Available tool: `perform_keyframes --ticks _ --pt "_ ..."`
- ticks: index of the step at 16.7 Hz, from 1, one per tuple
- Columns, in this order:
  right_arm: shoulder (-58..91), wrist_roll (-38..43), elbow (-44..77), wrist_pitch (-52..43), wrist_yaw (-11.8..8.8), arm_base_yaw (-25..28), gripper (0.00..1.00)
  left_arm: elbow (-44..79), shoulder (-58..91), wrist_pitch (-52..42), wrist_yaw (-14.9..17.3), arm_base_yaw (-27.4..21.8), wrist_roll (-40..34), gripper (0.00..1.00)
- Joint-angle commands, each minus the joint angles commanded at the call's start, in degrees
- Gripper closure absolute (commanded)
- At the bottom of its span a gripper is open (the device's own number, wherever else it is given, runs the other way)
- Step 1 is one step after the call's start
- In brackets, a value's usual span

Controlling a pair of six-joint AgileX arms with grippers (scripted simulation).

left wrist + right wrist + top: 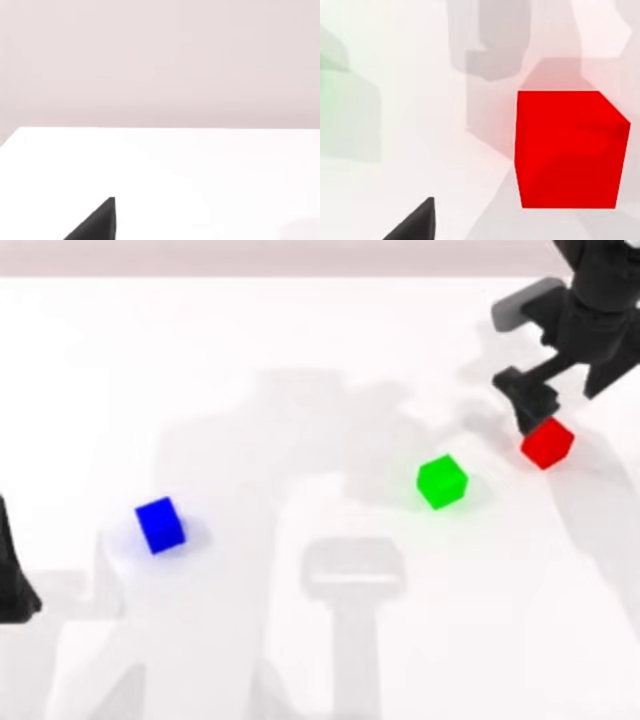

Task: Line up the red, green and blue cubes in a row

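Up at the far right of the white table [300, 330], right gripper [537, 410] low over the surface, dark fingers [533, 398] pointing down toward the red cube [547, 443]. Red cube just beside and slightly nearer than the fingertips, possibly touching them from the top view, though contact hard to confirm. Whether those fingers stand spread or pressed together: cannot tell, only one dark tip [415, 222] showing in the right wrist view, with the red cube [570, 150] large, close and resting flat on the table off to one side of it, not between any visible pads. Green cube [441, 481] near the red one, farther from the right gripper toward the table's left and a little nearer the front edge, apart from it with bare table between; only a faint green glow at the edge of the right wrist view. Blue cube [160, 525] well apart from the right gripper, over on the table's left half, closer to the left arm [15, 585]. Left arm parked at the left edge, only a dark sliver in sight; left gripper's state likewise cannot tell, left wrist view showing one black fingertip [97, 222] over bare table and a pale wall.
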Motion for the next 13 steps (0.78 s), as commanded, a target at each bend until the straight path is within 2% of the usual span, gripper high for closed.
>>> perform_keyframes --ticks 6,11,13 --pt "2.69 0.2 -10.81 14.07 0.03 0.16 0.0 0.0 0.0 0.0 0.0 0.0 0.0 0.0" --pt "3.18 0.21 -12.07 15.47 0.04 0.19 0.0 0.0 0.0 0.0 0.0 0.0 0.0 0.0" --pt "3.18 0.21 -12.07 15.47 0.04 0.19 0.15 0.0 0.0 0.0 0.0 0.0 0.0 0.0"
